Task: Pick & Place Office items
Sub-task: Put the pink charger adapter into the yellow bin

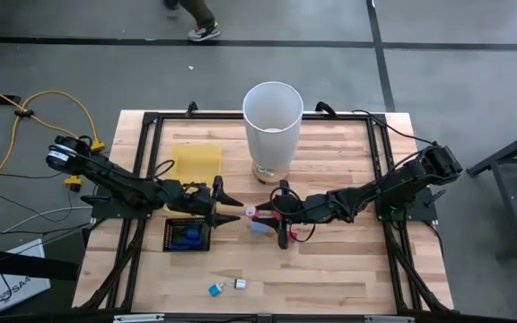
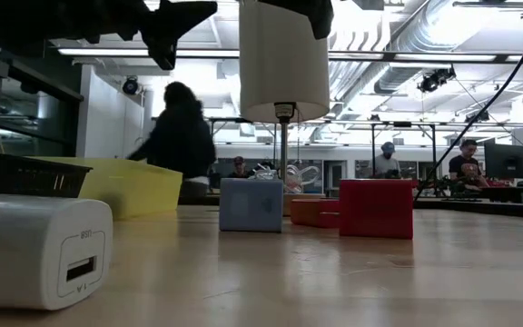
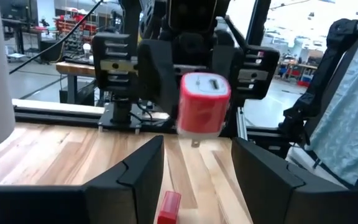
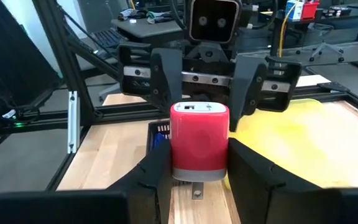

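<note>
A red charger with a white end hangs above the table's middle, with my right gripper shut on it. My left gripper stands open, level, facing the charger from the table's left, a little short of it. Its fingers touch nothing. On the table lie a light blue block, a red piece, and near the front edge a teal piece and a white piece. Blue pieces lie in the black mesh tray. My right gripper pinches the red charger's two side faces between its two fingers. The fingers come level from the table's right. The charger is lifted clear of the table, its white end facing up and a metal prong pointing down.
The tall white lamp stands at the far middle, and the flat yellow tray to its left. The low view shows a white charger, a red block and the light blue block on the wood. People move in the room behind.
</note>
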You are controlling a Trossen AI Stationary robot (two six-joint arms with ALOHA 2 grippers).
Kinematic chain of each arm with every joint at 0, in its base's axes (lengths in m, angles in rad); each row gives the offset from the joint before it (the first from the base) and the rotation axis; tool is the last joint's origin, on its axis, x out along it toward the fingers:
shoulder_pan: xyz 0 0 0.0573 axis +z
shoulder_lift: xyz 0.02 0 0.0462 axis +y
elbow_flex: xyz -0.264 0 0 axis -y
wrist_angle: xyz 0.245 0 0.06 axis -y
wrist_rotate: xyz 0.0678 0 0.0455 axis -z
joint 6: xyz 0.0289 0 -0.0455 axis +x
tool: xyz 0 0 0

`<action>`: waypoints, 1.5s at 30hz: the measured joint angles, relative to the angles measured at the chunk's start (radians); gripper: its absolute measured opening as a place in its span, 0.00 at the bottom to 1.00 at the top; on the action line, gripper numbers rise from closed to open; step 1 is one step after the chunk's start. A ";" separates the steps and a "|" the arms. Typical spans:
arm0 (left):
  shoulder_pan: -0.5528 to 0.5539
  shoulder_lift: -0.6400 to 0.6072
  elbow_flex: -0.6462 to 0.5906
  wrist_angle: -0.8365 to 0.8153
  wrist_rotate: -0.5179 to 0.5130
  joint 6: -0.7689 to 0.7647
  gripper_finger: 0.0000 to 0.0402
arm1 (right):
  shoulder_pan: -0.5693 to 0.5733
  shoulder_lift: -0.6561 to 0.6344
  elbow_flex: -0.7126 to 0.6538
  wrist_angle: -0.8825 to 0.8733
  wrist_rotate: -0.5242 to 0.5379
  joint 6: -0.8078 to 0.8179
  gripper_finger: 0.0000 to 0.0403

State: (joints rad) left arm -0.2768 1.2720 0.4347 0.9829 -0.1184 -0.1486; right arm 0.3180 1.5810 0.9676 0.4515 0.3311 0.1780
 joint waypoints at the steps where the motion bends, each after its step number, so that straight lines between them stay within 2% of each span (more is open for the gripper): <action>1: 0.000 0.000 0.000 0.007 0.000 0.001 0.46 | 0.000 0.000 0.000 0.000 0.005 0.000 0.29; 15: 0.030 0.000 0.000 0.051 -0.001 0.022 0.46 | 0.000 0.000 0.000 0.001 0.010 -0.007 0.28; 20: 0.051 0.000 0.000 0.082 0.065 0.021 0.46 | 0.000 0.000 0.000 0.001 0.030 -0.007 0.28; 26: 0.053 0.000 0.001 0.099 0.073 0.027 0.46 | 0.000 0.000 0.000 0.000 0.033 -0.007 0.28; 30: 0.053 0.000 0.001 0.099 0.104 0.029 0.51 | 0.000 0.000 0.000 0.000 0.033 -0.007 0.28; 36: 0.053 0.000 0.001 0.100 0.087 0.030 0.62 | 0.000 0.000 0.000 0.001 0.033 -0.008 0.28; 45: 0.053 0.000 0.001 0.107 0.052 0.056 0.63 | -0.024 0.000 0.000 0.014 0.033 -0.018 0.28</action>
State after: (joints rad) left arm -0.2234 1.2716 0.4355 1.0904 -0.0667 -0.0929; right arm 0.2935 1.5806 0.9676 0.4658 0.3642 0.1596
